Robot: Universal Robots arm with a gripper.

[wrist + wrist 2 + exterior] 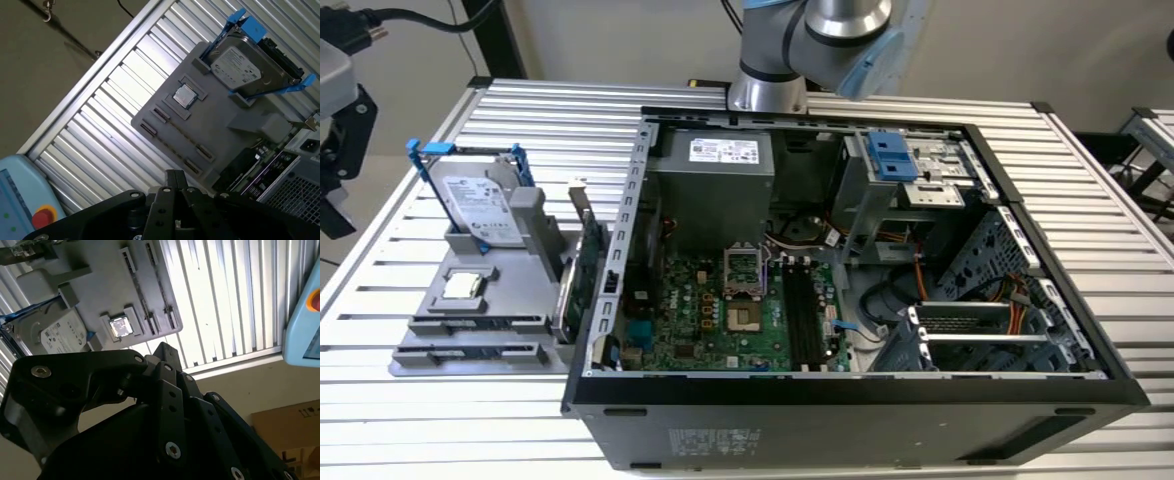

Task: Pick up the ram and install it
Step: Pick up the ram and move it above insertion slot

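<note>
The ram (474, 322) seems to stand on edge in a holder on the grey fixture tray (507, 337), lower left in the exterior view, showing as a thin dark line between two clips. The first wrist view gives the same line (181, 134), just beside the square processor chip (184, 96) and not far from the hard drive (240, 67) in its blue bracket. It is too thin to be wholly sure of. The tray lies on the ribbed tabletop (400, 430), beside the open computer case (854, 430), whose long black slots (798, 320) on the motherboard (707, 320) look unfilled, so the pick-up is the step in hand.

To do it well, I judge the pincer should open a little wider than the board is thick, turn so its pads face the two flat sides, and come down over the middle of the stick's upper edge. A square grip on the bare board, away from the chips, then a straight lift out of the clips, would keep it from twisting or snagging.

The pincer (175, 175) hangs well above the tray, looking down at it in both wrist views. Its fingertips appear pressed together into a single point (162, 347), with nothing pinched between them and nothing touched.
</note>
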